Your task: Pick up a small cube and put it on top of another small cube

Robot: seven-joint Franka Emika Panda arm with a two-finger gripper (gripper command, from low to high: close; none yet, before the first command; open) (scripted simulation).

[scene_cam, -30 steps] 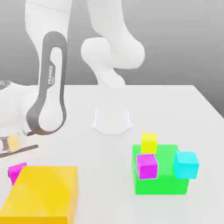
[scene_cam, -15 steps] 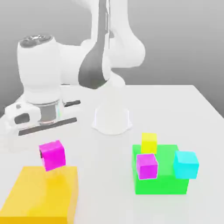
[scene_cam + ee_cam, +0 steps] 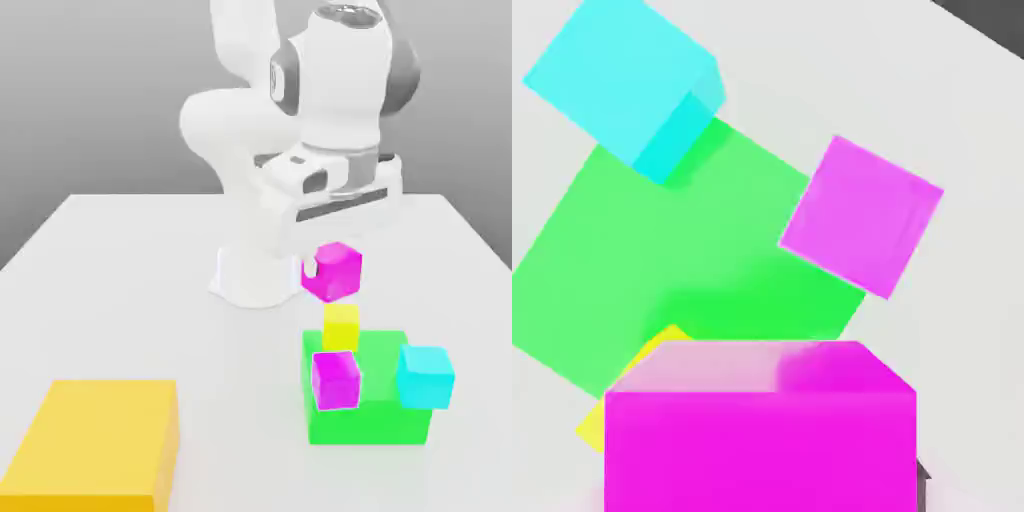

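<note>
Clamped on a hot-pink cube (image 3: 332, 272), the claw (image 3: 332, 268) hangs right of centre in the exterior view; a tilted release could topple it off the yellow cube (image 3: 341, 327).

From my station, I can read no text, label, brand, number or sign on anything in either of my 2 camera views.

The hot-pink cube (image 3: 334, 272) is hanging tilted above the green block (image 3: 378, 420); the plain yellow cube (image 3: 341, 327) (partly hidden in the hand view) is sitting by that block's edge.
</note>
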